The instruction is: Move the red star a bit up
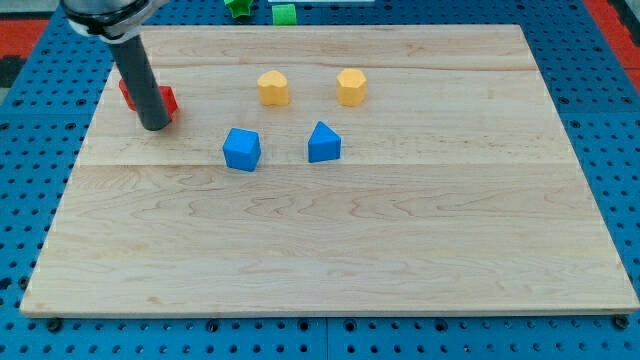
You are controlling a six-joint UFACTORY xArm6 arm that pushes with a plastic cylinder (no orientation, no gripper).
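Note:
The red star [165,99] lies near the board's upper left and is mostly hidden behind the dark rod. My tip [155,126] rests on the board at the star's lower edge, touching or nearly touching it. Red shows on both sides of the rod.
Two yellow blocks [273,88] [351,87] sit at the upper middle. A blue cube [241,150] and a blue wedge-like block [323,143] lie below them. Two green blocks [238,7] [284,13] lie off the wooden board [330,250] at the view's top.

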